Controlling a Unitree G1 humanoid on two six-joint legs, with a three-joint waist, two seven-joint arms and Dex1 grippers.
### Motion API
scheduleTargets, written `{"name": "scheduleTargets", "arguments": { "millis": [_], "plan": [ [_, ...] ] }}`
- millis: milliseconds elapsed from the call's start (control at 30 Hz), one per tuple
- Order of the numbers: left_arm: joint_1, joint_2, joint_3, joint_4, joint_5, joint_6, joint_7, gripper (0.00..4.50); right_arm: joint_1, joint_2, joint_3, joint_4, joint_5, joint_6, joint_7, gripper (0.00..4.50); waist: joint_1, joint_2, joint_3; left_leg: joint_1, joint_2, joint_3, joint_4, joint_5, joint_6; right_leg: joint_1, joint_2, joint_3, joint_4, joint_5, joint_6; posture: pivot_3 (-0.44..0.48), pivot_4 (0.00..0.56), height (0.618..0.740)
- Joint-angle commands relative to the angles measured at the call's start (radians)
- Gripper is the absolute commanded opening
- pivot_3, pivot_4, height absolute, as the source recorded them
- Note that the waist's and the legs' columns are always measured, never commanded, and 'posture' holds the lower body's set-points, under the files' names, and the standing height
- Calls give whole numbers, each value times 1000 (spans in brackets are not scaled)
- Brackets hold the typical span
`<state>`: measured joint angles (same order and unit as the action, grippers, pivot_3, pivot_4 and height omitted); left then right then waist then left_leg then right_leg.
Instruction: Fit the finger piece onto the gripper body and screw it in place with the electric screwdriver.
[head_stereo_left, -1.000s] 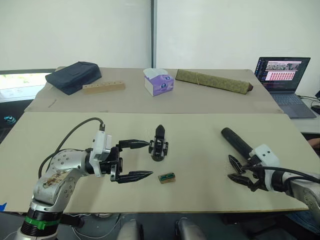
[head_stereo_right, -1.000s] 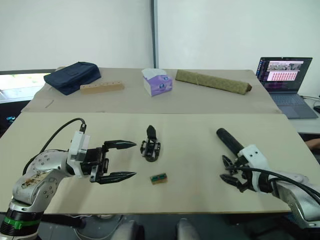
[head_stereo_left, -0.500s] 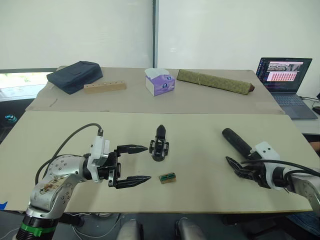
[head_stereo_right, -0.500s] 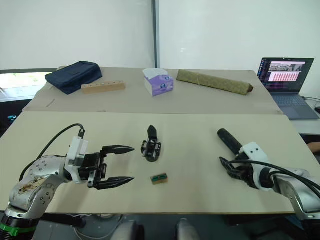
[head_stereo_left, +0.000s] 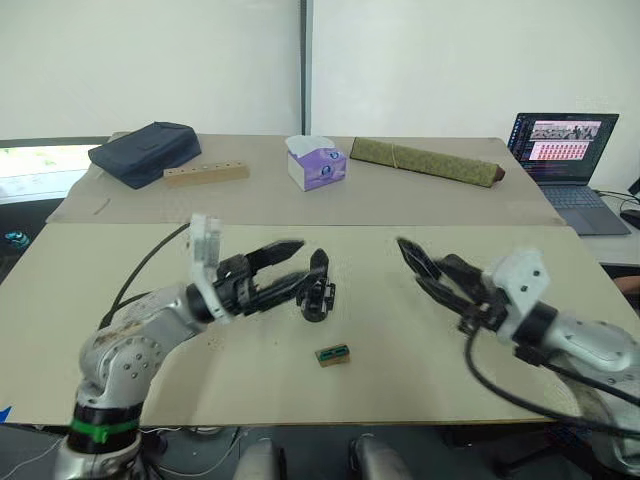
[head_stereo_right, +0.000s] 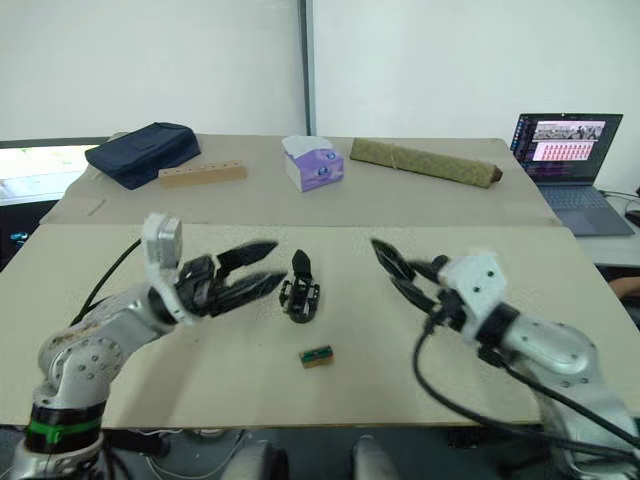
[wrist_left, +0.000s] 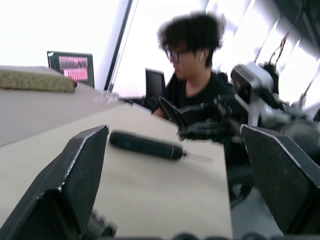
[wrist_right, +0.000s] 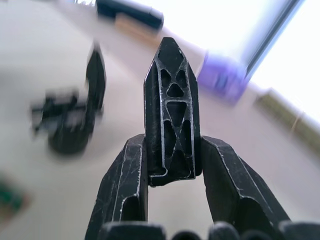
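The gripper body (head_stereo_right: 300, 289) is seen standing upright near the middle of the front table (head_stereo_right: 350, 385), with bare tabletop around it toward the near edge. A small green-and-brown block (head_stereo_right: 318, 356) lies apart from it, nearer that edge. The electric screwdriver (wrist_left: 146, 145) lies flat on the table in the left wrist view, with a seated person (wrist_left: 192, 75) beyond the table's far side. The left gripper (head_stereo_right: 262, 266) is held raised above the table, its spread, empty fingers pointed toward the gripper body and stopping just short of it. The right gripper (head_stereo_right: 392, 273) is lifted off the surface and angled toward the centre, to the right of the gripper body. The finger piece (wrist_right: 170, 107) is clamped between its fingers, tip outward.
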<state>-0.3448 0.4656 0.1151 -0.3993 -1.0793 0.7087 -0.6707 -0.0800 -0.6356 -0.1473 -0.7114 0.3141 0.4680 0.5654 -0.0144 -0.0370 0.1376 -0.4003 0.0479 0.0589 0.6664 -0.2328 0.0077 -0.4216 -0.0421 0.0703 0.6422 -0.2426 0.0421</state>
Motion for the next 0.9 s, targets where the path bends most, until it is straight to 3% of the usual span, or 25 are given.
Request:
{"name": "scheduleTargets", "arguments": {
  "millis": [33, 233, 533, 633, 700, 867, 900],
  "plan": [
    [-97, -115, -11, 18, -63, 33, 190, 4500, -96, 51, 157, -40, -221, -136, -128, 1121, 2, 0, 0, 0, -1, 0, 0, 0, 0, 0, 0, 0, 0, 2, -3, 0, 150, 740],
    [-172, -257, -7, 66, -65, 14, 313, 4500, -129, 109, 272, -20, -369, -202, -180, 1121, 4, 0, 0, -4, -2, -1, 1, 0, 0, -1, -1, 0, -2, 4, -7, 0, 150, 740],
    [-180, -308, -12, 77, -106, 47, 347, 4500, -130, 147, 280, -9, -418, -218, -179, 1121, 1, 0, 0, -4, -2, -2, 2, 0, 0, -1, -1, 0, -1, 5, -7, 0, 150, 740],
    [-172, -318, -14, 68, -106, 42, 358, 3572, -128, 159, 272, -6, -431, -218, -181, 1121, 1, 0, 0, -4, -3, -2, 2, 0, 0, -1, -1, 0, -1, 5, -7, 0, 150, 740],
    [-168, -322, -16, 65, -105, 40, 363, 2718, -129, 164, 269, -4, -437, -219, -182, 1121, 1, 0, 0, -4, -3, -2, 3, 0, 0, 0, -1, 0, -1, 5, -7, 0, 150, 740],
    [-160, -338, -18, 66, -113, 43, 388, 73, -140, 176, 266, 5, -446, -222, -184, 1121, 1, 0, 0, -4, -3, -2, 2, 0, 0, -1, -1, 0, -1, 5, -7, 0, 150, 740],
    [-159, -341, -19, 65, -115, 43, 390, 0, -141, 178, 266, 6, -449, -225, -183, 1121, 1, 0, 0, -4, -3, -2, 3, 0, 0, -1, -1, 0, -1, 5, -7, 0, 150, 740]
  ]
}}
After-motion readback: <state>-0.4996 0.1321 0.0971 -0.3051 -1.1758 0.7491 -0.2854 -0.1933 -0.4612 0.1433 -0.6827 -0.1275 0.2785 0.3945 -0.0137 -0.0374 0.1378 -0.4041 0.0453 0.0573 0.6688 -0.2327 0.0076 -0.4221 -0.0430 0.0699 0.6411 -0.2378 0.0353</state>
